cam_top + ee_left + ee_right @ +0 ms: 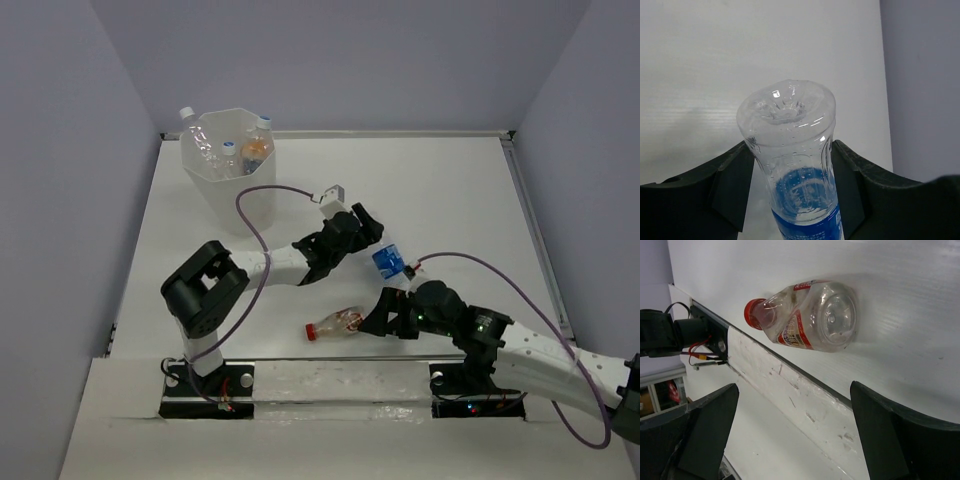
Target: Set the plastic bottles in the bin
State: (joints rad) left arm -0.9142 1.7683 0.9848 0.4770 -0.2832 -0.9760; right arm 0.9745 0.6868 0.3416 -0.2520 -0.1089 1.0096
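**Item 1. My left tool** [792, 155]: clenched on the blue-labelled bottle [801, 200]. One dark finger presses each side of its clear body. The dimpled base points toward the wrist camera, and the blue label sits farther from the lens. From above, this bottle is near the middle of the table [450, 190], well apart from the bin. It is held in the air, off the surface.

**Item 2. My right tool** [800, 415]: released, fingers spread wide, nothing between them.

**Item 3. Red-capped bottle** [810, 315]: clear, with a reddish label. It lies on its side on the table near the front edge. Its base is turned toward my right tool and lies just beyond the fingertips. The cap points away, toward the left arm's base.

**Item 4. Bin** [225, 195]: white, translucent and faceted, standing upright at the far left corner of the table. It contains:
- an orange bottle [256, 150] on the right side;
- clear bottles [215, 150], crinkled, two of them showing blue caps;
- a white-capped bottle [192, 122], its top poking above the rim at the back left.
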